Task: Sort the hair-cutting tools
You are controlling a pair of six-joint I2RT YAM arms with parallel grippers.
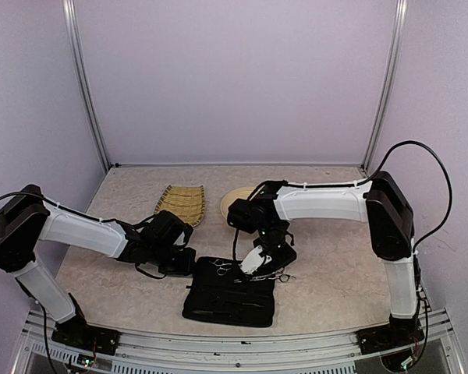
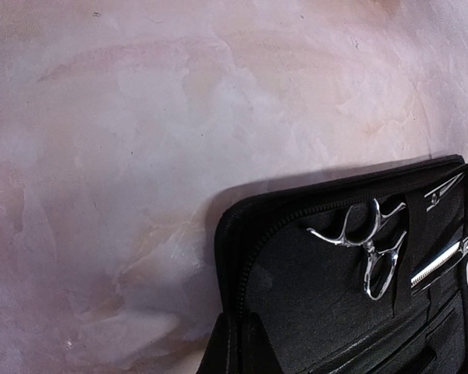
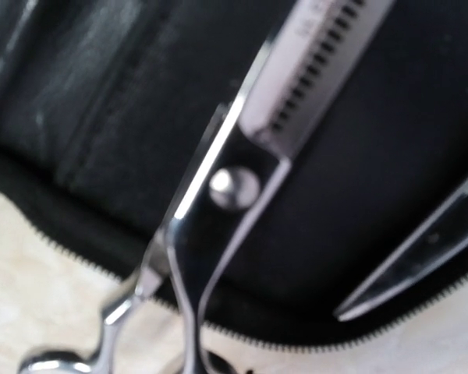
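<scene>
A black zip case [image 1: 230, 300] lies open near the front of the table. One pair of silver scissors [image 2: 374, 249] is tucked in a case pocket with its finger rings showing. My left gripper [image 2: 249, 347] is shut on the case's left zip edge. A second pair, thinning scissors [image 3: 234, 187] with a toothed blade, hangs across the case's right edge, and my right gripper [image 1: 259, 263] is shut on its handle end. The right fingers themselves are hidden in the right wrist view. The blade tip of the tucked scissors lies on the case lining beside the toothed blade.
A woven bamboo tray [image 1: 179, 204] and a pale round dish [image 1: 238, 204] stand behind the case at the table's middle. Metal frame posts rise at the back corners. The tabletop is mottled beige.
</scene>
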